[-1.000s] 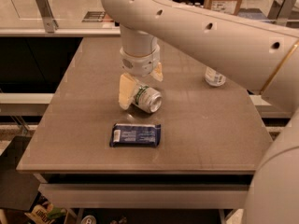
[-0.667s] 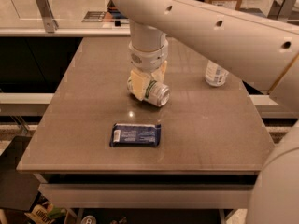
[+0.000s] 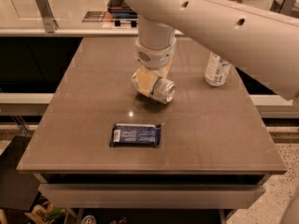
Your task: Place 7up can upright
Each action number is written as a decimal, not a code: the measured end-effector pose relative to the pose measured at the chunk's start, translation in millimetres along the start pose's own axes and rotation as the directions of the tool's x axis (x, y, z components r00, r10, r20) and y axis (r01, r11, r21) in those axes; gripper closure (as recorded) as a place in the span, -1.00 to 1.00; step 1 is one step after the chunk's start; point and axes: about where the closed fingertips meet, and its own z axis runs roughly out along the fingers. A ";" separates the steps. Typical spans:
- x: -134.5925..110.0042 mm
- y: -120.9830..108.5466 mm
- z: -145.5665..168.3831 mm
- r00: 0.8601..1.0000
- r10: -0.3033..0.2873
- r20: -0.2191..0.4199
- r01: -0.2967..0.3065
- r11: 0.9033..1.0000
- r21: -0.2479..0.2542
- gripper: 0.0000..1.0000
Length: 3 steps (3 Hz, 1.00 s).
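The 7up can (image 3: 158, 88) is a silver-white can with green marks. It is on its side, tilted, with a shiny end facing front right, a little above the brown table (image 3: 84, 101) near its middle. My gripper (image 3: 150, 81) hangs from the white arm straight down over it. Its cream fingers (image 3: 146, 84) are shut on the can's body, one across the front of it, the other behind and mostly hidden.
A flat dark-blue snack packet (image 3: 135, 135) lies on the table in front of the can. A clear plastic water bottle (image 3: 217, 69) stands at the back right. The table's front edge (image 3: 149, 170) is close below the packet. A counter runs behind.
The arm and gripper have moved right and a little back with the can in them. The can is lifted off the table and stays tilted. The packet and bottle have not moved.
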 end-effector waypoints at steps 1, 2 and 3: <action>-1.2 0.5 -16.6 0.993 -0.029 0.115 0.036 0.997 -0.061 1.00; -5.8 -4.2 -42.0 0.952 -0.041 0.304 0.090 0.984 -0.151 1.00; -8.3 -12.9 -47.9 0.857 -0.022 0.515 0.182 0.948 -0.262 1.00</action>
